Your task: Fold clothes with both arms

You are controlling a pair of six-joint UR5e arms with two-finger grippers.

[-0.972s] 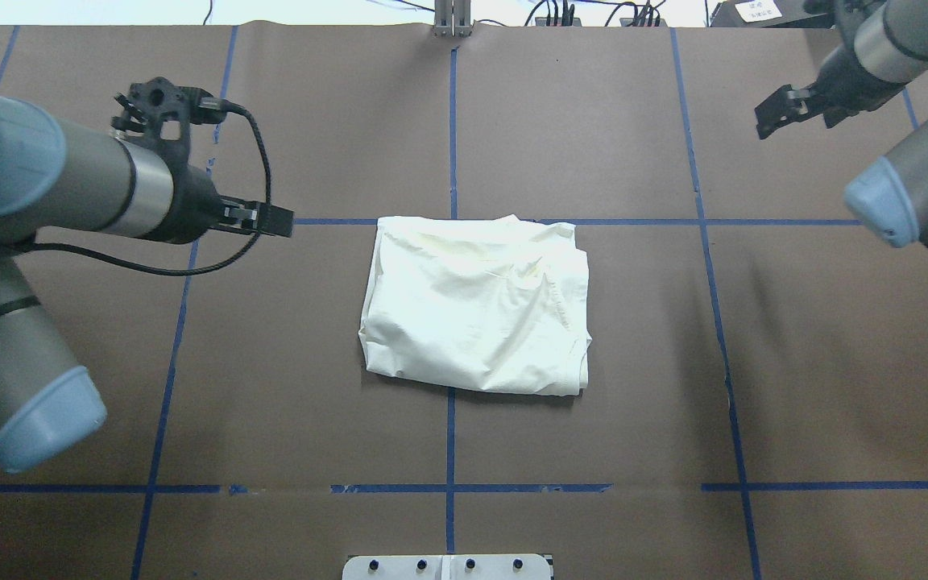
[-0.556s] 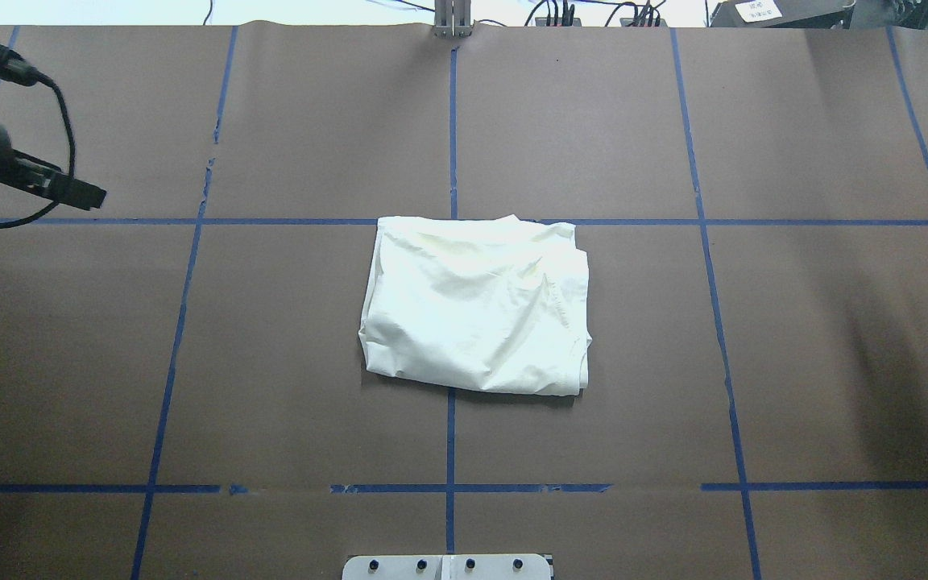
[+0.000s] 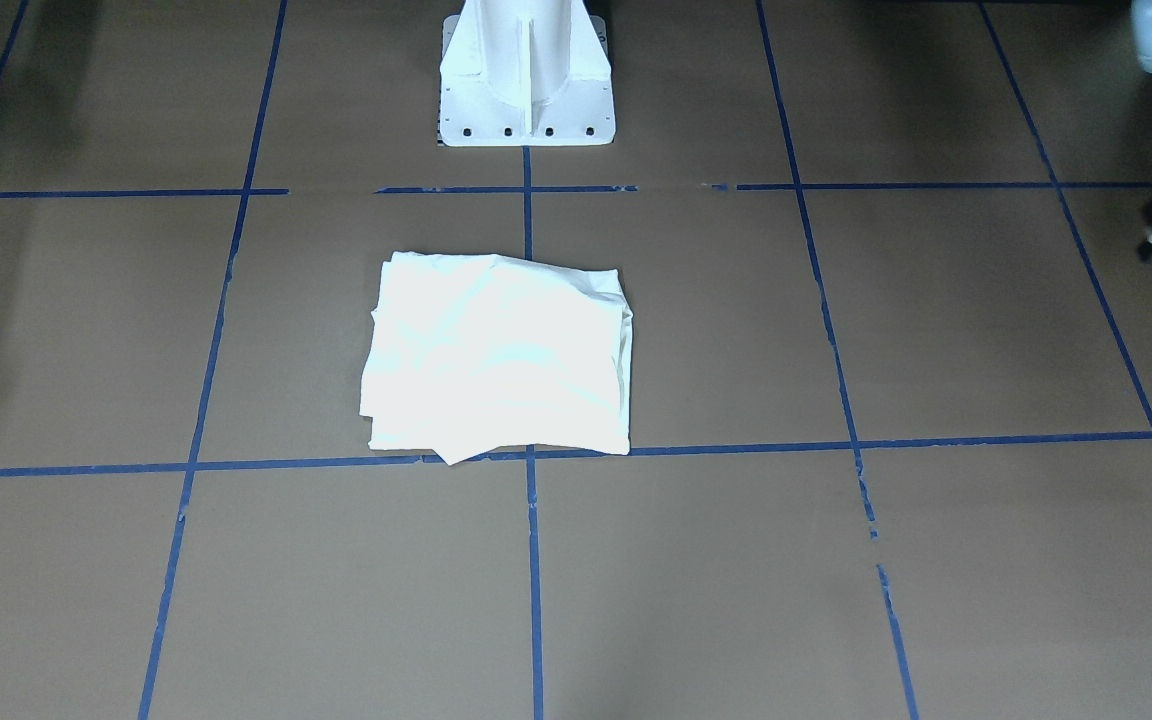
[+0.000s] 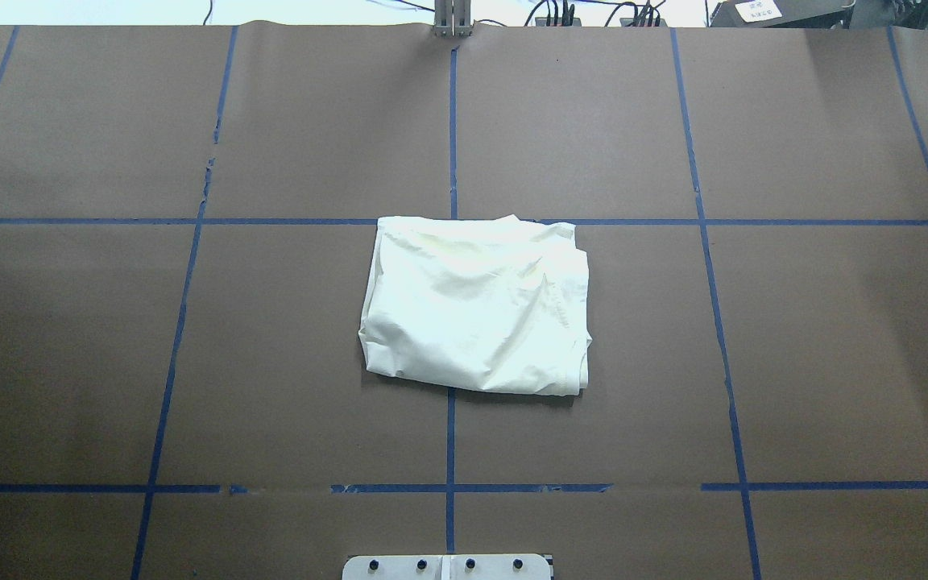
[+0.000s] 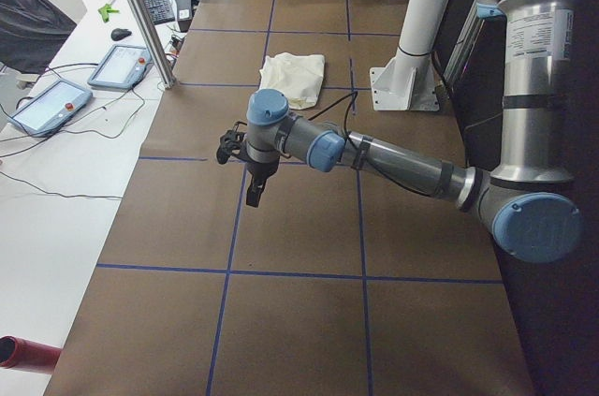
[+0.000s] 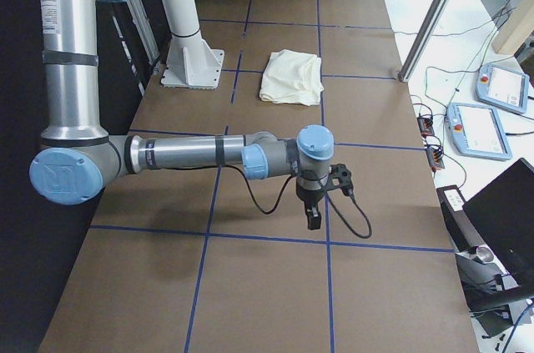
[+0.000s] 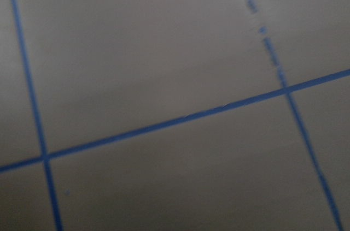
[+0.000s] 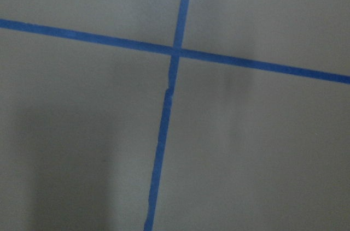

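My left gripper (image 5: 253,195) points straight down above the brown table cover (image 4: 271,362), towards my left end of the table. Only the side view shows it whole and the front view catches just a dark edge of it, so I cannot tell how far its jaws are parted. My right gripper (image 6: 313,219) hangs the same way at the opposite end, and its opening cannot be judged either. Neither gripper touches cloth. Both wrist views show only table cover and blue tape lines (image 4: 449,443). Behind each gripper, my left arm (image 5: 402,167) and my right arm (image 6: 183,153) stretch out low and nearly level from their elbows. The shirt (image 4: 476,306) lies well apart from both grippers at the middle of the table. It is folded into a rough rectangle with its plain white side up. Its far edge rests along a tape line, in front of the white pedestal base (image 3: 526,90).
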